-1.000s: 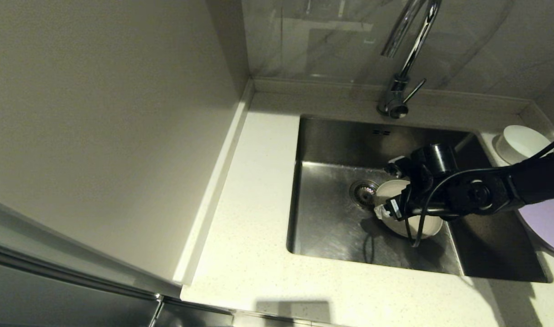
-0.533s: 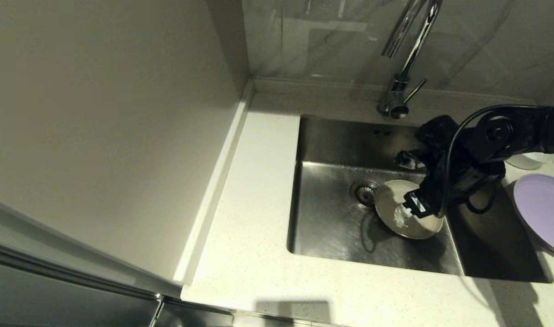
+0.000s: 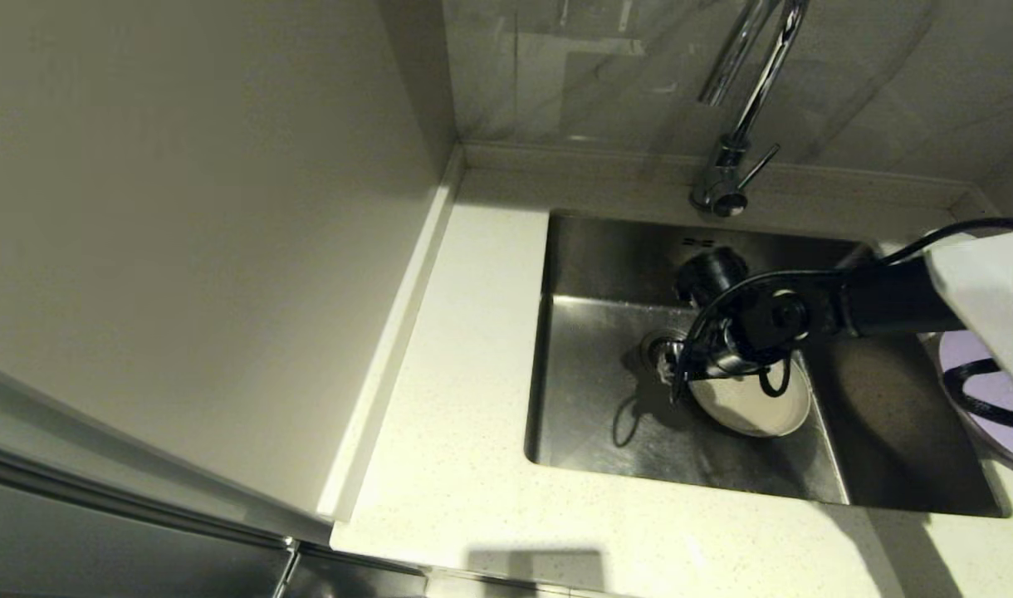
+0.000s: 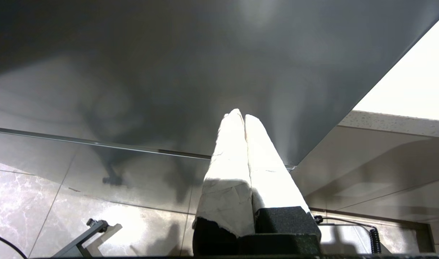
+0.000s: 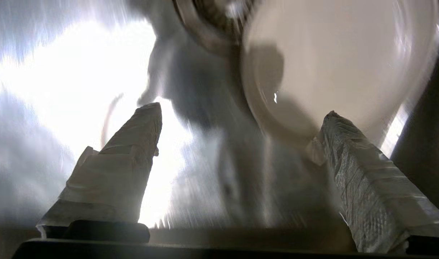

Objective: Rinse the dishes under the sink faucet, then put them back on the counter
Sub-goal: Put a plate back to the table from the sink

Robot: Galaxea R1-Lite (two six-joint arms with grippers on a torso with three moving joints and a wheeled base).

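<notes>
Broadly, the white speckled tabletop (image 3: 465,465) wrapped around the left and near sides of the sink (image 3: 606,415), a deep steel basin whose round drain (image 3: 658,347) sat near the middle of its floor. At the far edge, on the raised ledge, stood the chrome faucet (image 3: 735,158), its gooseneck rising out of the head view and its thin lever pointing right.

From the right side, the right arm reached across and down into the basin. Its right end effector (image 5: 241,126) hung low over the sink floor with the two wrapped fingers (image 5: 133,151) spread wide and nothing between them. One finger lay just beside the rim of the cream plate (image 3: 756,403), which rested on the sink bottom to the right of the drain, touching or nearly touching it; the other finger stood over bare steel.

On the tabletop to the right of the sink lay the lavender plate (image 3: 963,353), partly covered by the arm and its cable.

Meanwhile the left end effector (image 4: 243,122) was parked out of the head view, down by a grey cabinet panel, its fingers pressed together and holding nothing.
</notes>
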